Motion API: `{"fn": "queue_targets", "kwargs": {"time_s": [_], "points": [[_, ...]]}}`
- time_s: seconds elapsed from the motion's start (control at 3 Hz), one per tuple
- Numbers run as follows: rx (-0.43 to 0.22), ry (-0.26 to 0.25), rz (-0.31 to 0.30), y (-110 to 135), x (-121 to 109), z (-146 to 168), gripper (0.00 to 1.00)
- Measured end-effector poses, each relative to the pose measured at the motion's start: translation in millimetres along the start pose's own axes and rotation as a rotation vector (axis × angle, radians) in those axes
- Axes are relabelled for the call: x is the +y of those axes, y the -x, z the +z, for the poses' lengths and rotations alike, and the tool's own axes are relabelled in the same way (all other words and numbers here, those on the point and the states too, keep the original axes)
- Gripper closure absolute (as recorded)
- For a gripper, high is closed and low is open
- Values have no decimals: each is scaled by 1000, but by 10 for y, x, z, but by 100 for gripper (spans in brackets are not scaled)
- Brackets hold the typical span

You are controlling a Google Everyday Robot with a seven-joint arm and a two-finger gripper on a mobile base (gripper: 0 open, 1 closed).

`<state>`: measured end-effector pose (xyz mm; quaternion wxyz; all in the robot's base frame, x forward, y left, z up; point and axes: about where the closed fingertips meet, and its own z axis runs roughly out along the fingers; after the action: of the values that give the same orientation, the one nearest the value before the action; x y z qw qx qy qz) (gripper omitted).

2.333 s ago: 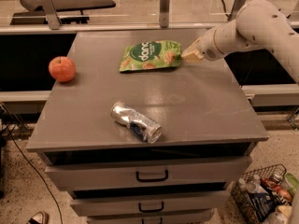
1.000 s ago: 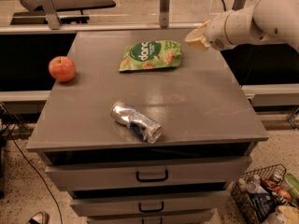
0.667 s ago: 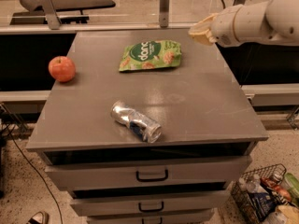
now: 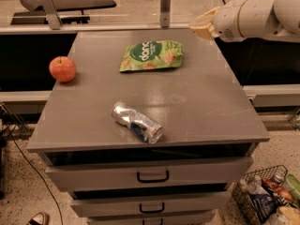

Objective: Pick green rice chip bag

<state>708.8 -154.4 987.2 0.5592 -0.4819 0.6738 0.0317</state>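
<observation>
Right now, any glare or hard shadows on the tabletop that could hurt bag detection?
Camera view: a soft sheen on the grey tabletop right of centre, clear of the green rice chip bag, which is evenly lit; bright highlights on the crushed can; a faint shadow beside the apple; the gripper hangs by the table's back right corner and casts no shadow on the bag.

White arm (image 4: 255, 15) extends from the right — pincer (image 4: 202, 26) aloft, seemingly pointing left.

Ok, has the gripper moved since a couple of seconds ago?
Yes. The gripper has pulled back from the right edge of the green rice chip bag, up toward the far right corner of the cabinet top.
</observation>
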Motion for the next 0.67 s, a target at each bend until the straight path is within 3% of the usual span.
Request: {"fn": "queue_targets", "kwargs": {"time_s": [0.67], "points": [[-45, 29, 50, -72, 237, 451, 16]]}}
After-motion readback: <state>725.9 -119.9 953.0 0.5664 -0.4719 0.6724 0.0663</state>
